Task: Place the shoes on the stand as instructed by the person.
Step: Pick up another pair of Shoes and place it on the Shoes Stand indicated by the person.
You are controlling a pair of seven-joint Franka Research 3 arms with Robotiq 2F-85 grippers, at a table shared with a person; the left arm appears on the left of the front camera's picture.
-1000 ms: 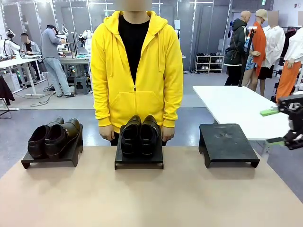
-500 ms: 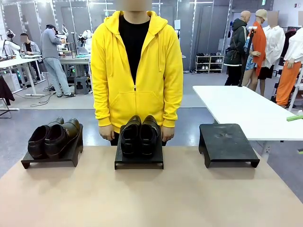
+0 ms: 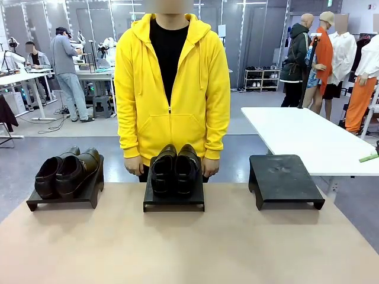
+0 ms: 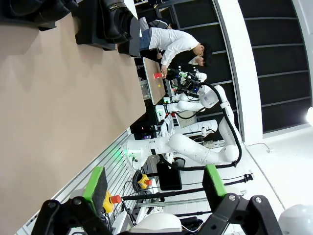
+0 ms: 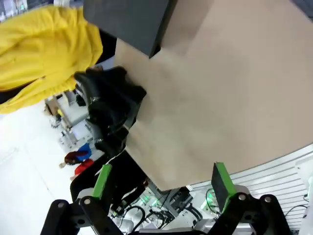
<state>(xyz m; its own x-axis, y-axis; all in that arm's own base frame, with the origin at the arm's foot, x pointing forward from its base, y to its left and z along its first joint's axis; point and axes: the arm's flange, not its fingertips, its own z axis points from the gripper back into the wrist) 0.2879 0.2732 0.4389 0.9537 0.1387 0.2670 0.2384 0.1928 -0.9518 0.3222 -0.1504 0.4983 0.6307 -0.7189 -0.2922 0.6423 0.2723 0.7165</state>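
Observation:
The person [image 3: 172, 83] in a yellow hoodie stands behind the table with both hands down near the middle stand. A dark brown pair of shoes [image 3: 65, 171] sits on the left stand [image 3: 59, 198]. The near-black pair [image 3: 174, 168] sits on the middle stand [image 3: 173, 201]. The right stand [image 3: 285, 177] is bare. In the left wrist view my left gripper [image 4: 154, 182] hangs open off the table's side, holding nothing. My right gripper [image 5: 161, 181] is open and empty too, off the table's edge, facing the bare stand [image 5: 129, 19] and the black shoes [image 5: 110, 110]. One of its green fingertips [image 3: 369, 157] pokes in at the front view's right edge.
The beige table [image 3: 189, 242] spreads wide in front of the three stands. A white table [image 3: 302, 136] stands at the right behind the bare stand. In the left wrist view a dark shoe on a stand [image 4: 110, 22] lies at the table's far end.
My right gripper has drawn back to the right, from well inside the front view's right edge to just a green tip. The shoes and stands have not moved.

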